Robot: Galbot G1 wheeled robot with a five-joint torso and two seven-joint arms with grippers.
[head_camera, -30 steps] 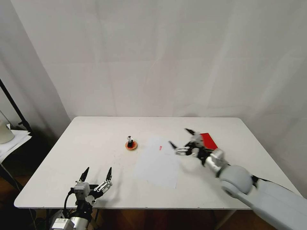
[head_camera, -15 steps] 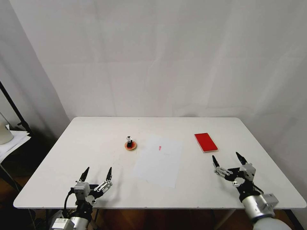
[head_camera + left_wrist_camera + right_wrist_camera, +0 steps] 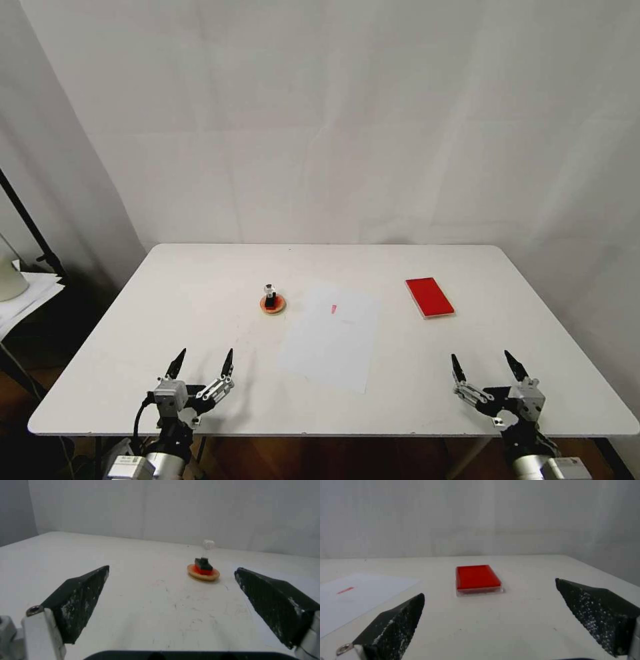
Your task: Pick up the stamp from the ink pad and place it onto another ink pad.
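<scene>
The stamp (image 3: pixel 270 296) (image 3: pixel 204 559), black base and shiny knob, stands upright on the small round orange disc pad (image 3: pixel 273 305) (image 3: pixel 203 572) left of the table's middle. The red rectangular ink pad (image 3: pixel 429 297) (image 3: pixel 477 579) lies bare at the right. My left gripper (image 3: pixel 202 365) (image 3: pixel 171 597) rests open near the front left edge, well short of the disc. Near the front right edge my right gripper (image 3: pixel 485 368) (image 3: pixel 490 612) hangs open and holds nothing, with the red pad ahead of it.
A white paper sheet (image 3: pixel 331 333) (image 3: pixel 356 597) with a small red stamp mark (image 3: pixel 333 309) lies between the two pads. The white table (image 3: pixel 200 280) ends close behind both grippers. A black stand and stacked papers (image 3: pixel 27 287) sit off the left side.
My right arm has pulled back from beside the red pad to the front right edge, gripper still open. The stamp, both pads and my left gripper have not moved.
</scene>
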